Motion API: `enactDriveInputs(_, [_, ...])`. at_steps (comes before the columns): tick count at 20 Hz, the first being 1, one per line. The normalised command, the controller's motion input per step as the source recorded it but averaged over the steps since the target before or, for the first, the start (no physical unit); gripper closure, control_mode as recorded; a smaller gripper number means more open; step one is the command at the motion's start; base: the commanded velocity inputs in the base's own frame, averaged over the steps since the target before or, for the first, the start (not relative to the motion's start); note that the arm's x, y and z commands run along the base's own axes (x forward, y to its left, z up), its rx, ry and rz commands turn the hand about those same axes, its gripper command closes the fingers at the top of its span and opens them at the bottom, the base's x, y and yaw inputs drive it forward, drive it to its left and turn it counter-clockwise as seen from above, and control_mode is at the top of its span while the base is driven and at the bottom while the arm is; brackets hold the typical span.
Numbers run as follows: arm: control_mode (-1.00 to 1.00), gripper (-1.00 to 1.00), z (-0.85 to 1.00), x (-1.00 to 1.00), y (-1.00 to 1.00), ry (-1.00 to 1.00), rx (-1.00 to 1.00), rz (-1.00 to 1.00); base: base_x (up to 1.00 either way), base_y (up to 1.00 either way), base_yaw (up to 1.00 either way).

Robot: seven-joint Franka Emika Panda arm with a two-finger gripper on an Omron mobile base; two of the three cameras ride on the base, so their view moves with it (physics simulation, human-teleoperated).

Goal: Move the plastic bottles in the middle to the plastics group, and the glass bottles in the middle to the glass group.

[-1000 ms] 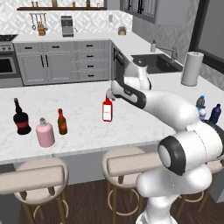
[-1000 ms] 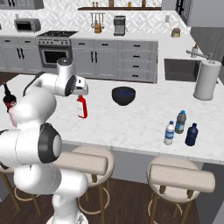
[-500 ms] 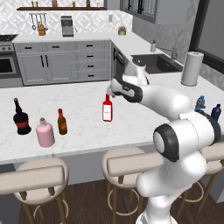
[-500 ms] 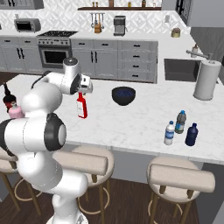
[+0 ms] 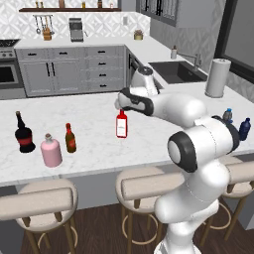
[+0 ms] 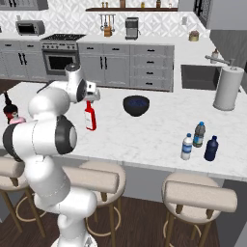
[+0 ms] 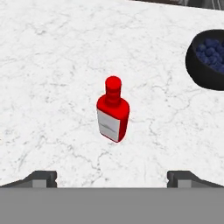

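Since the earlier frames the arm has swung further over the counter, so the gripper [image 7: 112, 177] now hangs short of the slim red bottle [image 7: 113, 114], fingertips spread wide with nothing between them. That bottle stands upright and alone in the middle of the marble counter [image 5: 94, 111]. A clean pick probably means moving ahead and down until the tips straddle the body below the neck, then closing evenly so the bottle is not tipped. Left of it stand the glass group, the small brown bottle [image 5: 70, 138] and black long-necked bottle [image 5: 23, 134], with the pink bottle [image 5: 50, 150] just beside them. Farther off, a dark bowl [image 6: 136, 105] holds what looks like blueberries; near the right end the clear water bottle [image 6: 186, 146] stands just beside the blue-capped bottle [image 6: 198, 134] and dark blue bottle [image 6: 211, 148].
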Motion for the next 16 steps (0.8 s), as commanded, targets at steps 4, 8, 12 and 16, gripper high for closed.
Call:
enactDriveInputs(4, [-1.0, -1.0, -0.08, 0.08, 0.13, 0.0, -0.01, 0.0, 0.0, 0.0, 0.0])
enactDriveInputs(8, [-1.0, -1.0, -0.03, 0.21, 0.03, 0.0, 0.0, 0.0, 0.0, 0.0, 0.0])
enactDriveInputs(12, [-1.0, -1.0, -0.21, 0.23, 0.0, 0.0, 0.0, 0.0, 0.0, 0.0, 0.0])
enactDriveInputs(16, [-1.0, -1.0, -0.25, 0.29, 0.0, 0.0, 0.0, 0.0, 0.0, 0.0, 0.0])
